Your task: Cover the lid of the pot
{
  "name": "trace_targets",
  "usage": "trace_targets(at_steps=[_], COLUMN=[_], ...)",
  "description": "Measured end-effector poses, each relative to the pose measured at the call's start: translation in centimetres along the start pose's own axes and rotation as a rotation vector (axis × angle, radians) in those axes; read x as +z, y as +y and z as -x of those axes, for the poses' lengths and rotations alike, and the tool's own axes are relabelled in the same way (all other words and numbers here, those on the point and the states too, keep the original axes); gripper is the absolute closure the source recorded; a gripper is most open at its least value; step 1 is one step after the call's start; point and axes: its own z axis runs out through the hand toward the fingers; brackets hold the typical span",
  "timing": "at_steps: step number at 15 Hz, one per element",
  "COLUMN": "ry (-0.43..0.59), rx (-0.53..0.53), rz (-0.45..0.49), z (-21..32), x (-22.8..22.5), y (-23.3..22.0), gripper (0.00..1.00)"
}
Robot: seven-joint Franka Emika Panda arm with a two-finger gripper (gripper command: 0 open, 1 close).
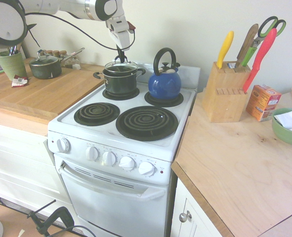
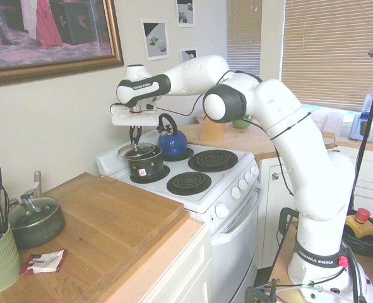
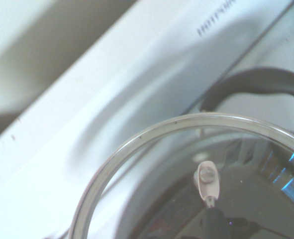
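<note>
– Glass with a metal rim: the lid [image 1: 120, 66] is stiff, breakable and slick. Where is it?

– Tilted just above the pot [image 1: 120, 80] on the back burner. The claw [image 1: 120, 57] is clamped on its thin metal handle, the only sound hold.
</note>
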Motion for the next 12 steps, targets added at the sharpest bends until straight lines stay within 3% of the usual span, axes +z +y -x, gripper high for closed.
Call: trace_targets(at_steps=[12], ry=[0.031], rx=[-0.008], rz=[0.008], z=[0.0], x=[-0.3], y=[1.9], gripper=[1.0])
